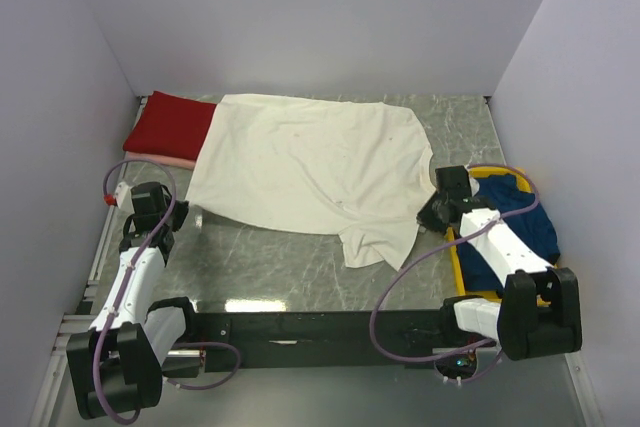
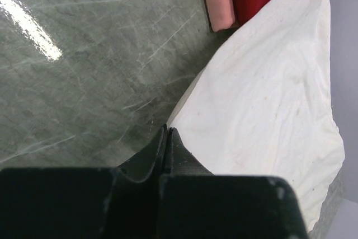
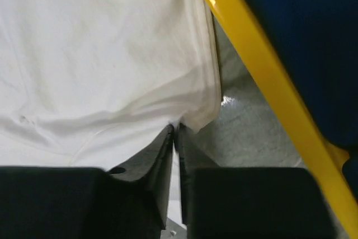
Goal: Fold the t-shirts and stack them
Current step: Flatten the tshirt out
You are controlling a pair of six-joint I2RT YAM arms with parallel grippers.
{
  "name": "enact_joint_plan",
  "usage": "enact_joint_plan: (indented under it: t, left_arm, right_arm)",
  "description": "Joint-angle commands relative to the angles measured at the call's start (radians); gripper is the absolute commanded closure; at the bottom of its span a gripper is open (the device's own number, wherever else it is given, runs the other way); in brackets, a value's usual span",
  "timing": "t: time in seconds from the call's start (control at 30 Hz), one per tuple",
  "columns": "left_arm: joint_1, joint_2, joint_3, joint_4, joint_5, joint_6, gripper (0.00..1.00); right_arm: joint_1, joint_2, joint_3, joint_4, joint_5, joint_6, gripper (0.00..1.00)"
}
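Jaws on both arms looked closed from above: the left gripper (image 1: pixel 192 215) at the cream t-shirt (image 1: pixel 310 162), on its near-left hem, and the right gripper (image 1: pixel 430 215) at its sleeve beside the yellow bin (image 1: pixel 455 259). At the left wrist, the fingers met at the hem edge; whether cloth was caught, I could not tell. At the right wrist, a sliver of cream fabric sat pinched. Lifting both sides evenly would probably keep the fold square.

overhead camera views the whole table (image 1: pixel 280 267); both wrist cameras look down closely, apparently sharing the cream t-shirt (image 1: pixel 310 162).
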Motion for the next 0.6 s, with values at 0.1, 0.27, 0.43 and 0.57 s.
enact_joint_plan:
  t: [0.1, 0.27, 0.43, 0.57]
  left_arm:
    - [-0.004, -0.021, 0.012, 0.001, -0.007, 0.022, 0.99]
    - [-0.009, -0.024, -0.005, 0.016, 0.0, 0.015, 0.99]
    - [-0.013, -0.026, -0.007, 0.016, -0.006, 0.012, 0.99]
    - [-0.018, -0.029, -0.002, 0.012, -0.009, 0.012, 0.99]
  right_arm:
    - [-0.026, 0.057, 0.134, -0.04, 0.056, -0.08, 0.64]
    - [0.048, -0.067, 0.109, -0.079, 0.056, -0.13, 0.57]
    - [0.319, -0.185, 0.061, -0.122, 0.084, -0.103, 0.57]
    - [0.577, -0.144, 0.019, -0.093, 0.137, -0.019, 0.57]
